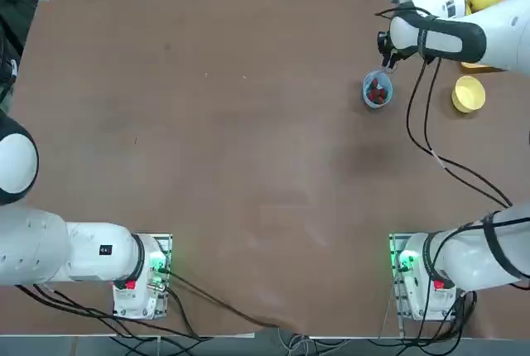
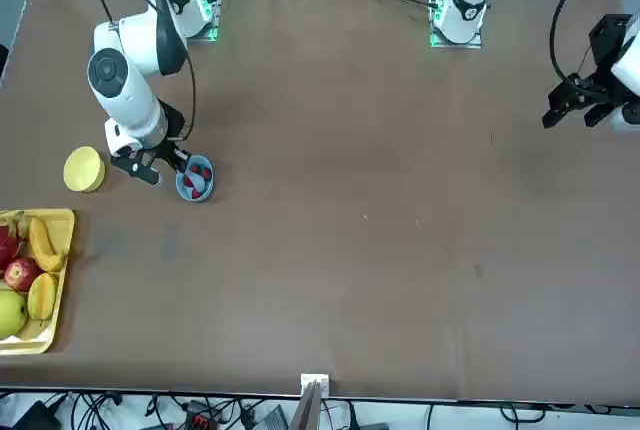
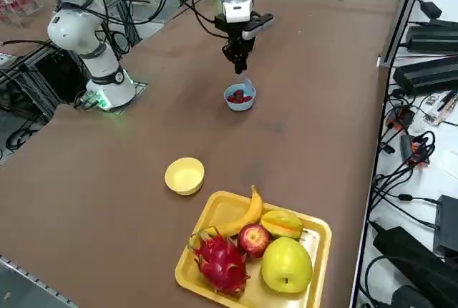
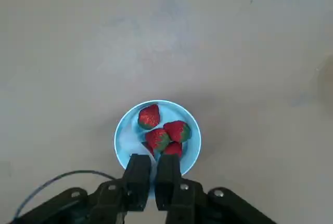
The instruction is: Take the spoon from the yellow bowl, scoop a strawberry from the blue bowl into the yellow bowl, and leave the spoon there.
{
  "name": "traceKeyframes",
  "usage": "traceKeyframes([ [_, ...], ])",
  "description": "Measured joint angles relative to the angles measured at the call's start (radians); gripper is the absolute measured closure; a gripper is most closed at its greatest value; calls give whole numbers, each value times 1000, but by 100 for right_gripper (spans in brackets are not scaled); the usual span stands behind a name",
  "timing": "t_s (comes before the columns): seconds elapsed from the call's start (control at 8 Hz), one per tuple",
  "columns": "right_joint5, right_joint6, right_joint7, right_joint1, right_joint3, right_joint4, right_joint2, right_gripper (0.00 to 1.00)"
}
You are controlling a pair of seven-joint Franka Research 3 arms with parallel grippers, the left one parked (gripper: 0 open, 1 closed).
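1. Spoon (image 3: 247, 84), side view: clamped in the right pincer (image 3: 239, 64), tip down in the blue bowl (image 3: 240, 99).
2. Top view: yellow bowl (image 1: 469, 93) is right of the pincer, near the desk's right edge.
3. Wrist view: strawberries (image 4: 165, 134) just ahead.

The table (image 1: 207, 149) looks like matt brown cloth. The blue bowl (image 4: 125, 135) is smooth, slightly glossy plastic, as is the yellow bowl (image 3: 184, 176). The strawberries (image 4: 156, 130) look glossy.

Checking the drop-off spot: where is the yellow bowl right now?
In the right side view the yellow bowl sits empty on the table, just beside the fruit tray, well apart from the blue bowl under the right pincer.
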Motion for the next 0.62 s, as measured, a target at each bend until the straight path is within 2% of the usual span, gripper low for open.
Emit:
traceKeyframes([
  [0.62,1,41,12,1,4,-4,26,90],
])
